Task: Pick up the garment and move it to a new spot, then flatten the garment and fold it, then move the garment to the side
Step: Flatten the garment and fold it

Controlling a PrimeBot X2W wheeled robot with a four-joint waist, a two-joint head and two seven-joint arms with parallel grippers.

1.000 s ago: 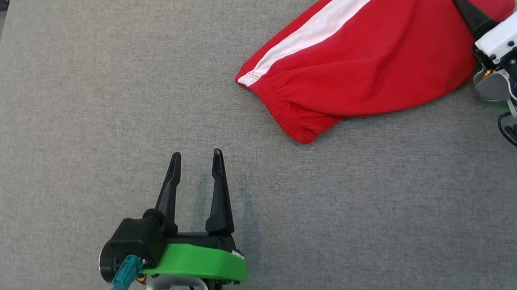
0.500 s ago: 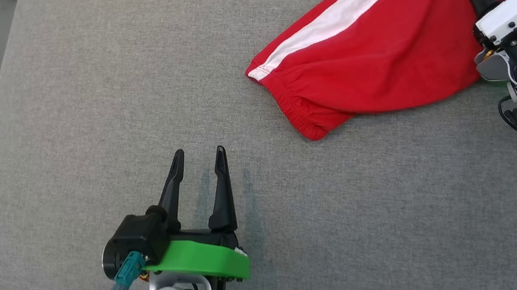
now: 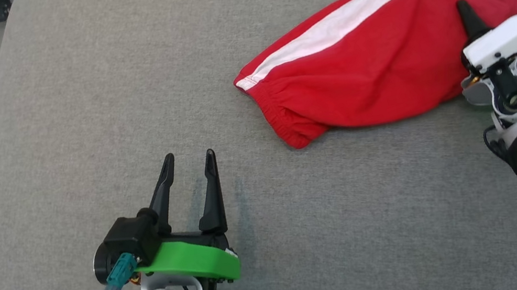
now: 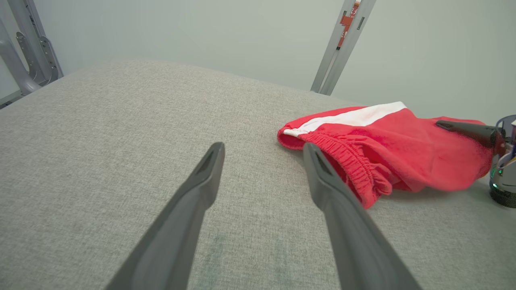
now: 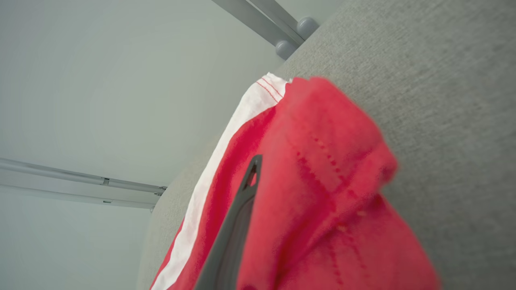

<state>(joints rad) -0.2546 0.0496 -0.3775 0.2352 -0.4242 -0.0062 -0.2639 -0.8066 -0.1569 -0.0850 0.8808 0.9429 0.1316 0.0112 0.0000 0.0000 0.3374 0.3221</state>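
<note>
Red garment (image 3: 373,71) is pinched at its right end by the closed right claw (image 3: 464,10).
Its long axis is stretched leftward from that grip; the left claw (image 3: 189,156) is held spread, well apart.

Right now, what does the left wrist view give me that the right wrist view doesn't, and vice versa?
Left wrist: the left gripper open above bare grey cushion, the elastic waistband of the red shorts, and the right gripper resting on their far end.
Right wrist: that grip up close, one dark finger with red cloth bunched against it, and the red stitching at the white hem.
Both: the red shorts, their white stripe, the grey cushion, and metal frame rails behind.
</note>
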